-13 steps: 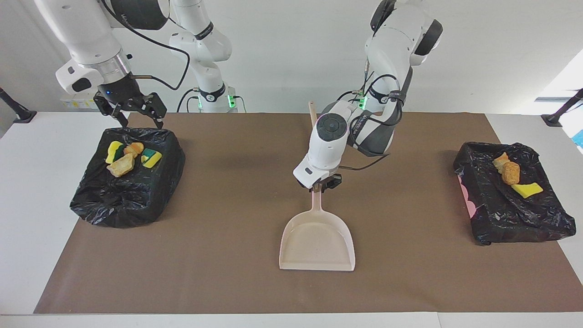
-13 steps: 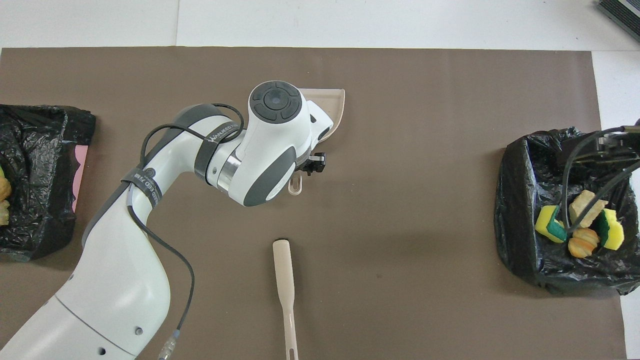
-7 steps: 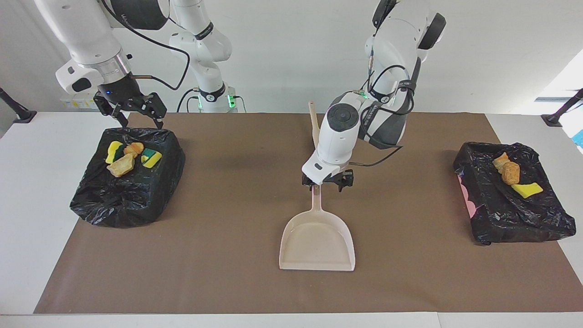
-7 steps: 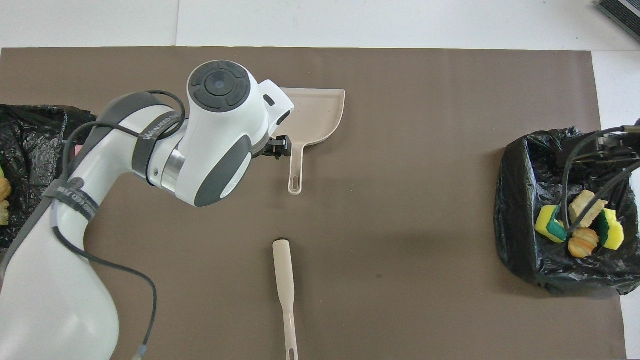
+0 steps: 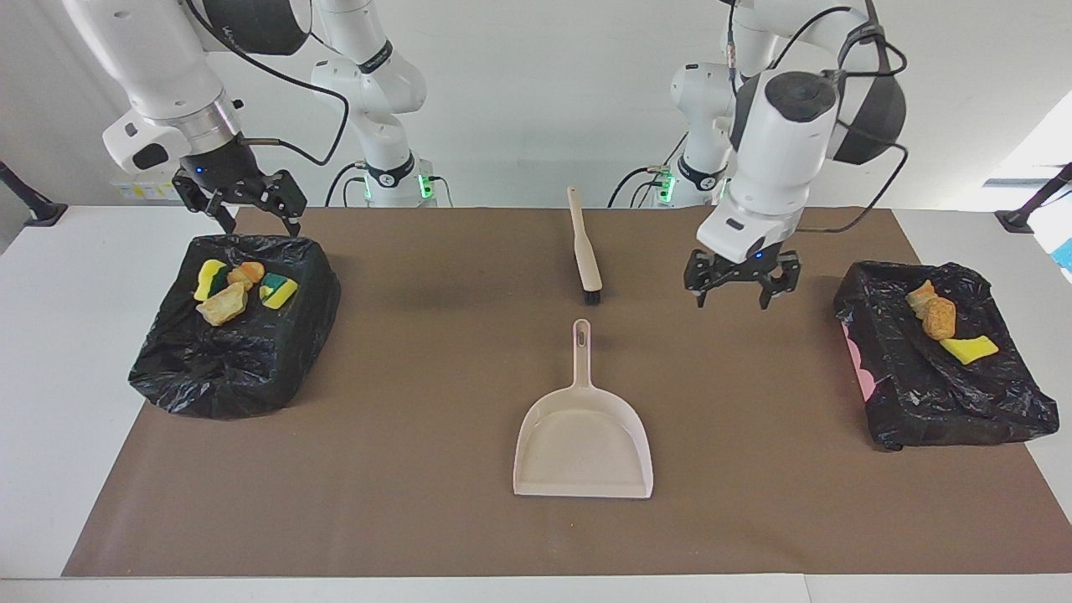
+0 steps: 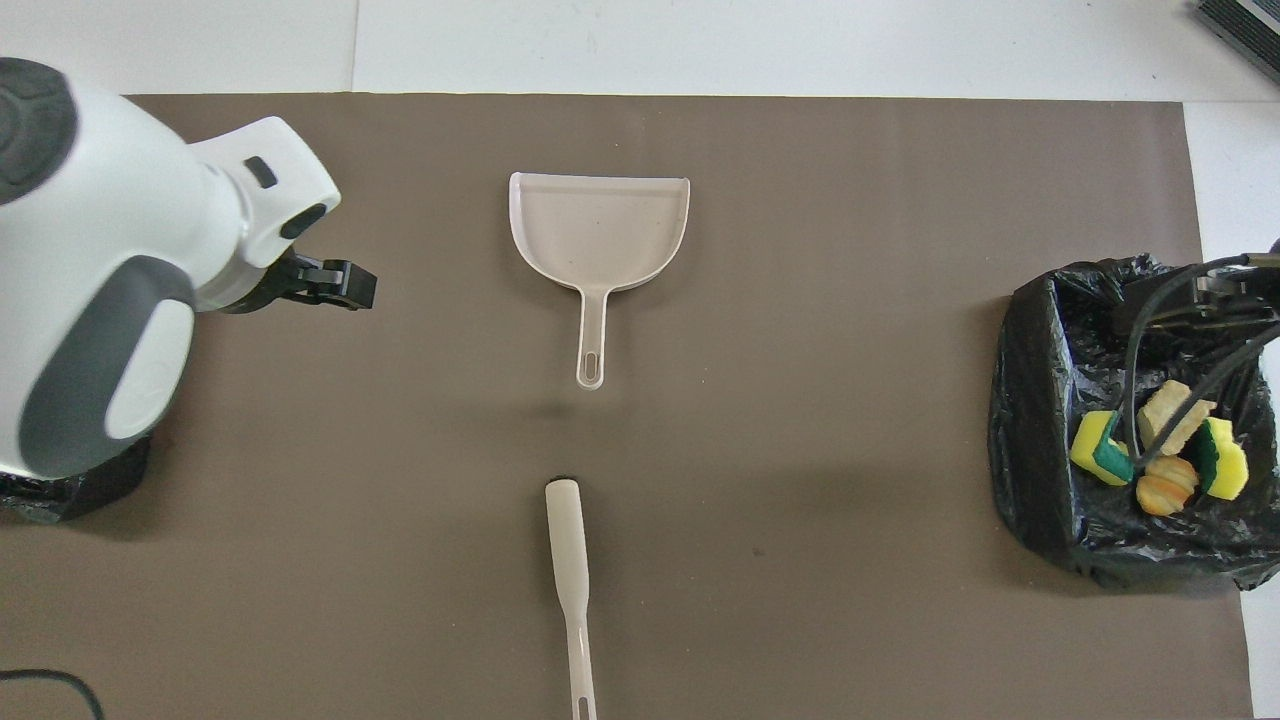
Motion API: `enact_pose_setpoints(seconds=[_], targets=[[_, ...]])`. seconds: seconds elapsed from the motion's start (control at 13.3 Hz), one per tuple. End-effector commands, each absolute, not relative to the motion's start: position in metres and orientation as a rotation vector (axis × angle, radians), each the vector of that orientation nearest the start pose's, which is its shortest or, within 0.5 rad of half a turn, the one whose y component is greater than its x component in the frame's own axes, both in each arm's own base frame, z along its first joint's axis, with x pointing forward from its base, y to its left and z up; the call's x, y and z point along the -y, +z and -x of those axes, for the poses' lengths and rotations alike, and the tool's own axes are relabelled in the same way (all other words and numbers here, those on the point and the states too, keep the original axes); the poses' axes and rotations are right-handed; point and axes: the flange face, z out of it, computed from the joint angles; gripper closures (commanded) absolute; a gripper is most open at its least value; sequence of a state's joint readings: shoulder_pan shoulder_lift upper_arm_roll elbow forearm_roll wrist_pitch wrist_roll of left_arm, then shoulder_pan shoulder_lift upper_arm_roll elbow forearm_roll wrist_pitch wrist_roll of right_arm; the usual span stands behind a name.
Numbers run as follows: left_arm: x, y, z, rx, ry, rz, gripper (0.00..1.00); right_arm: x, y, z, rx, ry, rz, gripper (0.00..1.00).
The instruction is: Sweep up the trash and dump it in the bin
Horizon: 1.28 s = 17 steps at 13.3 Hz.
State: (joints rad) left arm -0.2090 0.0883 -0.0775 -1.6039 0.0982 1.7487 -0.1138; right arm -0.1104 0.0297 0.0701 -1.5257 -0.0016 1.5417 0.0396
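fig.: left gripper (image 5: 730,288) fingers spread, empty, over mat btwn dustpan (image 5: 584,440) & bin (image 5: 938,368). right gripper (image 5: 240,199) spread, waiting over other bin (image 5: 239,335). trash (image 5: 938,322) (image 5: 234,289) all in bins. risk: fingers, if lowered, could snag a bin liner & tip trash out.

White arms (image 5: 779,159), black cables, grey caps

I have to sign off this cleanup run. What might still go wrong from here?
Little, probably. The left gripper hangs open over the mat beside one bin; a low swing that way might snag its loose liner. The right gripper, open over the other bin, might catch that liner or the trash if it dropped.
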Motion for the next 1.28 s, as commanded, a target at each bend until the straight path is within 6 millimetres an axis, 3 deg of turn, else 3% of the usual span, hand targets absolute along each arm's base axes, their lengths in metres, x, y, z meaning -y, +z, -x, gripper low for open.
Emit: enact_pose_setpoints(seconds=[0.0,0.08,0.3,0.45,0.75,0.98,1.2], targets=[[0.114,0.622,-0.562,-0.326,-0.054,3.106,0.0,0.021,0.629,-0.555,-0.148,0.024,3.12,0.0],[0.099,0.641,-0.553,-0.332,-0.026,3.111,0.0,0.021,0.629,-0.555,-0.145,0.024,3.12,0.0],[0.076,0.673,-0.536,-0.361,0.04,3.099,0.0,0.021,0.629,-0.555,-0.14,0.026,3.119,0.0],[0.058,0.679,-0.535,-0.322,0.05,3.11,0.0,0.021,0.628,-0.554,-0.143,0.031,3.119,0.0],[0.06,0.681,-0.533,-0.323,0.048,3.115,0.0,0.021,0.629,-0.554,-0.14,0.031,3.119,0.0],[0.064,0.701,-0.518,-0.325,-0.024,3.111,0.0,0.021,0.628,-0.553,-0.14,0.043,3.119,0.0],[0.064,0.697,-0.512,-0.323,-0.005,3.111,0.0,0.021,0.628,-0.553,-0.14,0.043,3.12,0.0]])
